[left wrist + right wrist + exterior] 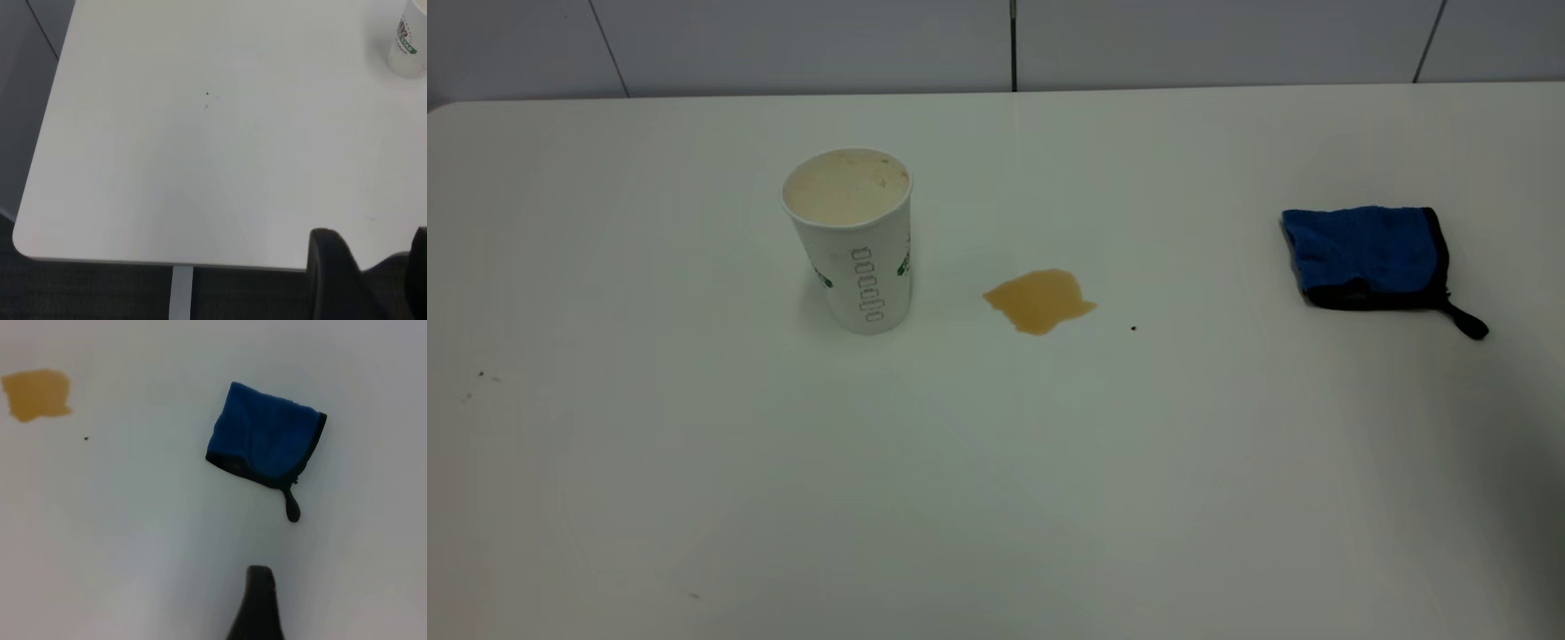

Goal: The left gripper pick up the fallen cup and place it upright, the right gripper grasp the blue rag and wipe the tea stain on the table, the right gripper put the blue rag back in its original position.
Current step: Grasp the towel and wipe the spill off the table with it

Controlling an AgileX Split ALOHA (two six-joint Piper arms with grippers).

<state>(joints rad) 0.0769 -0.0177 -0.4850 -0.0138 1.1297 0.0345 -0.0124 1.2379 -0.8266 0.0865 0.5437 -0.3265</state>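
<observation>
The cup (pixel 852 238) stands upright, cream-stained inside. Amber tea stain (pixel 1040 300) and folded blue rag (pixel 263 441) lie beyond the right gripper (pixel 257 603) on the white table (pixel 996 462); my left gripper is part open, but I cannot tell my right gripper's finger state.

Little of the robot's body shows. The left pincer (pixel 373 263) appears as two matte black fingers (pixel 333 273), broad and rounded at the tips. The right pincer shows one slim black finger (pixel 259 603), tapered, smooth, unmarked, with a blunt squared tip.
</observation>
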